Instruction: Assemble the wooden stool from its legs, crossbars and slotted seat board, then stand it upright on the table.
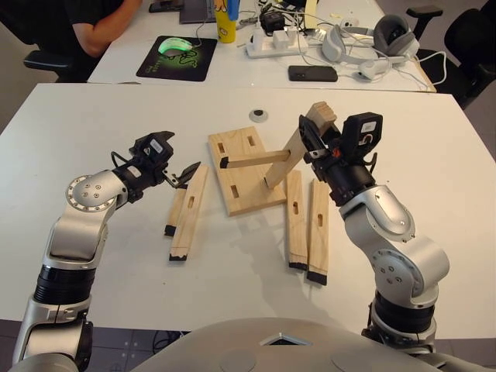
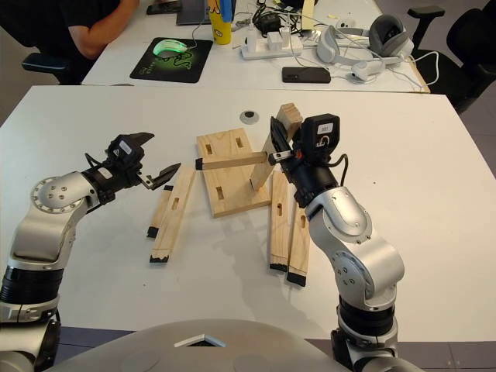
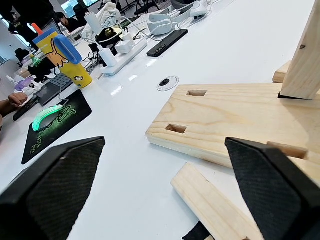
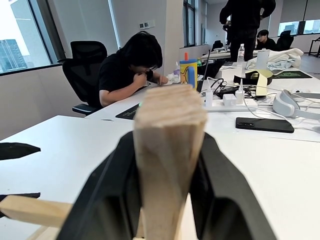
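The slotted seat board [image 1: 239, 172] lies flat on the white table [image 1: 93, 124]. My right gripper [image 1: 314, 139] is shut on a wooden leg [image 1: 298, 143] that leans tilted over the board's right edge, with a crossbar [image 1: 252, 160] sticking out from it to the left. In the right wrist view that leg [image 4: 167, 150] is clamped between the black fingers [image 4: 107, 195]. My left gripper [image 1: 174, 167] stands open well above the table, left of the board, over a loose leg and a shorter crossbar. Two more legs [image 1: 306, 225] lie right of the board.
A round cable grommet [image 1: 259, 115] sits behind the board. Another desk beyond carries a mouse pad [image 1: 177, 56], yellow cup [image 1: 225, 22], power strip [image 1: 280, 43], phone [image 1: 312, 73] and headsets [image 1: 372, 43]. A seated person is at the far left.
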`<move>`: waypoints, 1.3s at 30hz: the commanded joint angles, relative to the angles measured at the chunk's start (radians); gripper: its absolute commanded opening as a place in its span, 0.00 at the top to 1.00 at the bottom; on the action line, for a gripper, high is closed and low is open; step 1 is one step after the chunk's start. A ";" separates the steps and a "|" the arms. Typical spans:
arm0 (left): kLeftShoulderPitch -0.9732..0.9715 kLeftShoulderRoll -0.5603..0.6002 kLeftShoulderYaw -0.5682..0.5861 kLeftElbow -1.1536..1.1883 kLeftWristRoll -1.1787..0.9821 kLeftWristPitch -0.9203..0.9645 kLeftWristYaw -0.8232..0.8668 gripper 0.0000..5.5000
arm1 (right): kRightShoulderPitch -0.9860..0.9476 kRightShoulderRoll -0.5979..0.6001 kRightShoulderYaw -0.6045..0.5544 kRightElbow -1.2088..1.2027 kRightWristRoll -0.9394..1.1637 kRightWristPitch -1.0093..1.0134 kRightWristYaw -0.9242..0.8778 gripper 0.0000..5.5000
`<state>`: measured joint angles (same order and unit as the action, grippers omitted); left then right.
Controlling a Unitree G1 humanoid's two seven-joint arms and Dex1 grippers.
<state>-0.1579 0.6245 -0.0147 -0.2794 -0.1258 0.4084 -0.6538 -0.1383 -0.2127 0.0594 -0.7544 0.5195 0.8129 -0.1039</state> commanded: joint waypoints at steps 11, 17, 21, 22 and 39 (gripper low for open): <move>-0.057 0.010 -0.016 0.048 0.008 -0.020 -0.021 0.19 | 0.093 -0.024 0.050 0.296 -0.074 0.176 -0.021 0.81; -0.057 0.008 -0.014 0.060 0.013 -0.031 -0.017 0.19 | 0.068 -0.029 0.049 0.285 -0.053 0.147 0.013 0.81; -0.063 0.001 -0.019 0.068 0.019 -0.038 -0.011 0.19 | 0.028 -0.035 0.041 0.303 -0.059 0.141 0.024 0.81; -0.067 -0.001 -0.021 0.072 0.020 -0.040 -0.011 0.19 | 0.026 -0.037 0.041 0.303 -0.063 0.140 0.024 0.81; -0.049 -0.005 -0.015 0.098 0.026 -0.068 0.003 0.19 | -0.040 0.013 -0.005 0.287 -0.075 0.038 0.059 0.46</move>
<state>-0.2125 0.6213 -0.0284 -0.1833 -0.1128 0.3436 -0.6585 -0.2070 -0.2096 0.0599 -0.5127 0.4560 0.8179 -0.0461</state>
